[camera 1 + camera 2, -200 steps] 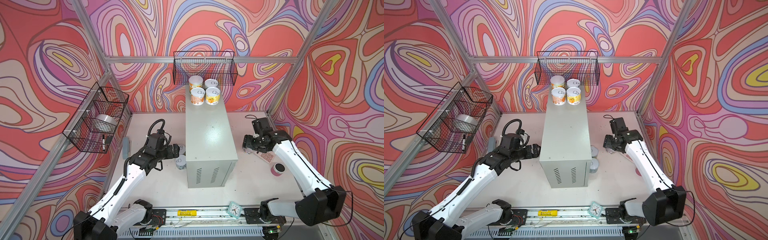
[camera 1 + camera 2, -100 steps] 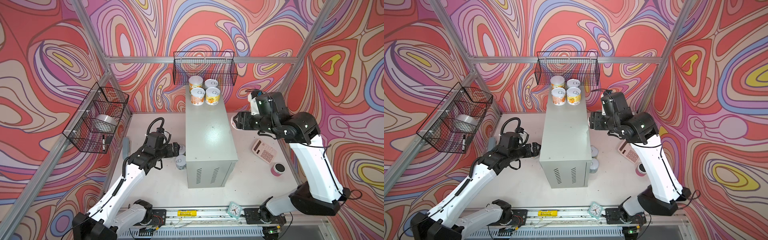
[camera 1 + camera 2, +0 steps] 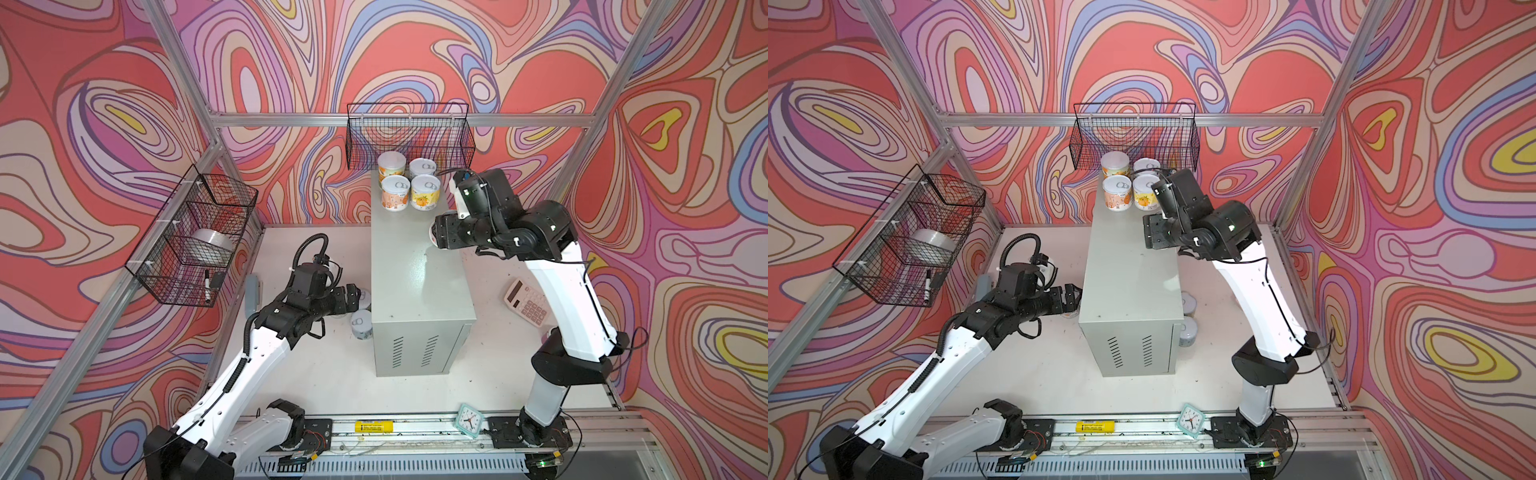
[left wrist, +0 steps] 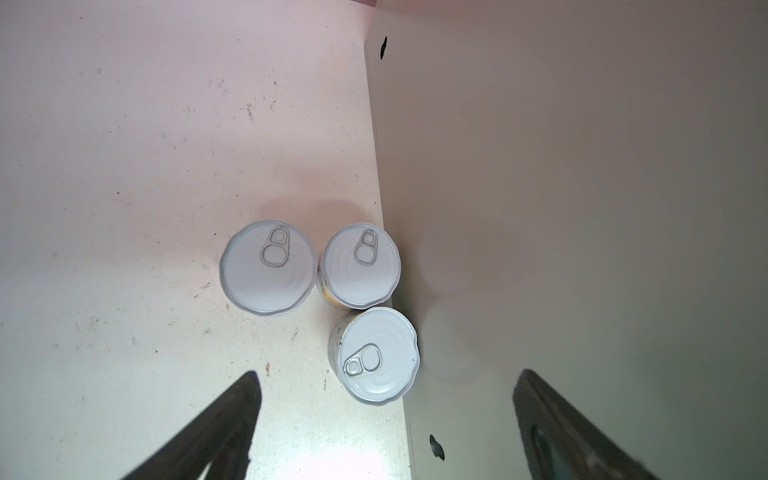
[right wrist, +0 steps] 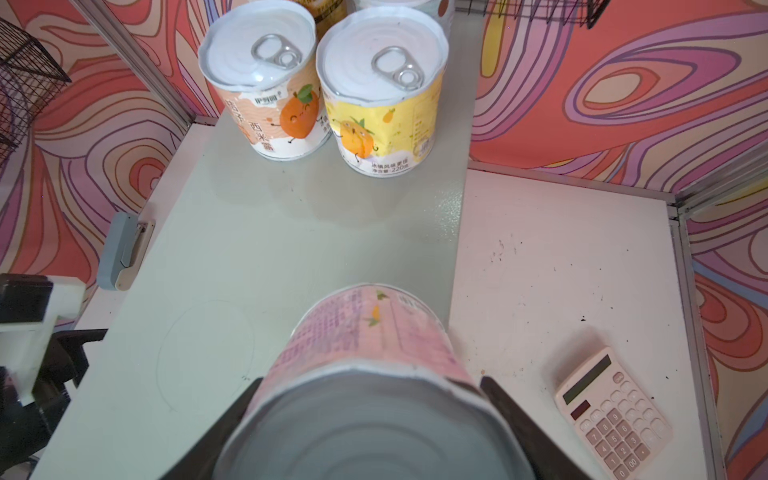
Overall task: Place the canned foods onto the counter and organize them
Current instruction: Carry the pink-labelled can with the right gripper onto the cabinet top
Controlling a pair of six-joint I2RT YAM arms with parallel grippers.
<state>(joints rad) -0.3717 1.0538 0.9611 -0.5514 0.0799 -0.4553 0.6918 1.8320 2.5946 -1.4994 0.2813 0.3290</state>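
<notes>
Pink-labelled tin [image 5: 365, 328] lies sideways, pinched in the right gripper [image 3: 439, 232], arm bent high over the right edge of the counter [image 3: 415, 274]. Left gripper [image 3: 354, 294] stretches low, spread wide, seemingly above three tabletop tins [image 4: 360, 270].

On the table [image 3: 316, 374] a box [image 3: 415, 266] is stood. Four cans [image 3: 394, 198] are grouped two by two at its far end, below a wall basket [image 3: 409, 137]. A fifth can [image 5: 365, 332] is held in the right claw [image 5: 370, 395] over its right edge. Three cans [image 4: 361, 266] are set at its left side, two cans [image 3: 1187, 305] at its right, and a calculator [image 3: 525, 303] farther right.
</notes>
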